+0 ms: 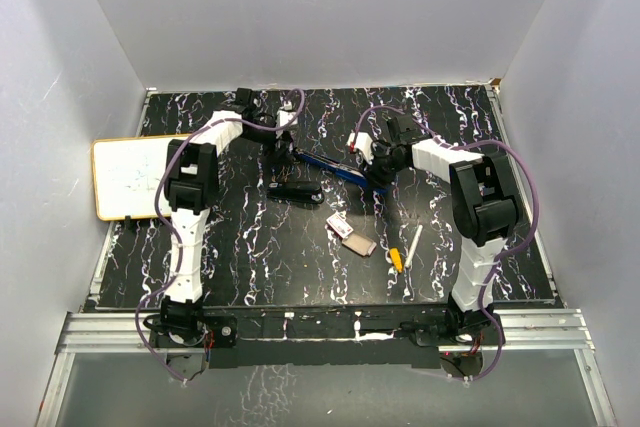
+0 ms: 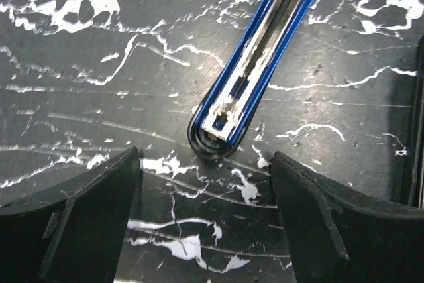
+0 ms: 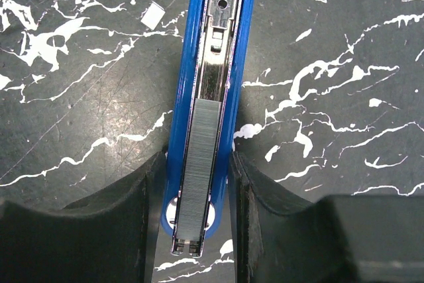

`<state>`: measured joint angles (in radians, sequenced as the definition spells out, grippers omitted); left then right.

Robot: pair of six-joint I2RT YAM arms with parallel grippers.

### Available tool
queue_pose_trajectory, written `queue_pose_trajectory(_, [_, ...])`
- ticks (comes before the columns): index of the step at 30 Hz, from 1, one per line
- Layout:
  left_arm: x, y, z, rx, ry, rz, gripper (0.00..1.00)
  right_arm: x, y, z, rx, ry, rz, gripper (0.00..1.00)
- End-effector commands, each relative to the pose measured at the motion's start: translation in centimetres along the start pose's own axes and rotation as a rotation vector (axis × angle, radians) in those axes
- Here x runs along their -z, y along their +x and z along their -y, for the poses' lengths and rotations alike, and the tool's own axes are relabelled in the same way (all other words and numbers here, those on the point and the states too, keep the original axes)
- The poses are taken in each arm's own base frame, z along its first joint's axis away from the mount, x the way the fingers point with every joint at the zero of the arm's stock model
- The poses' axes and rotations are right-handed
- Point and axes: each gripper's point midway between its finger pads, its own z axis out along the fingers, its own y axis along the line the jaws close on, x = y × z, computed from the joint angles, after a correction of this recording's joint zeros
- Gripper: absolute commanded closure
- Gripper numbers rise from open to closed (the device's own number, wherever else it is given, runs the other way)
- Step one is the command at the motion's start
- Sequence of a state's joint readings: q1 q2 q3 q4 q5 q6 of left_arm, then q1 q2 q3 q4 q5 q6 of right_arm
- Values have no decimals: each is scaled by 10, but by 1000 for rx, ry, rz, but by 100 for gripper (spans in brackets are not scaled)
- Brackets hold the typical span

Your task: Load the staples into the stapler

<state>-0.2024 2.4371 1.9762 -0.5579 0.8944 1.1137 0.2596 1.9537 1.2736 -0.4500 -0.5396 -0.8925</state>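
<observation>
The right tool (image 3: 199, 160) is clenched on the sides of the blue stapler (image 3: 184, 97), which lies opened out flat on the bench (image 1: 250, 257) with a staple strip (image 3: 202, 137) seated in its channel. The left tool (image 2: 205, 157) hangs released at the stapler's far end, fingers either side of the tip without touching. The staples box (image 1: 340, 227) sits near the bench's middle, its tan tray (image 1: 359, 245) just beside it. A black stapler (image 1: 296, 191), a pen (image 1: 411, 246), a whiteboard (image 1: 128, 178) and a small white scrap (image 3: 154, 16) lie around.
</observation>
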Motion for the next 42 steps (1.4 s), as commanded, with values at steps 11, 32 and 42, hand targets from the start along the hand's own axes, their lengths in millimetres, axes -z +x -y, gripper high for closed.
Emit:
queue_pose_trajectory(11, [-33, -7, 30, -116, 155, 82, 48, -11, 12, -8, 45, -71, -19, 77])
queue_pose_trajectory(32, [14, -46, 48, -337, 178, -159, 100, -20, 1, 5, -113, -47, 5, 56])
queue_pose_trajectory(42, [15, -54, 51, -387, 160, -226, 100, -7, -39, 10, -205, -58, 138, 36])
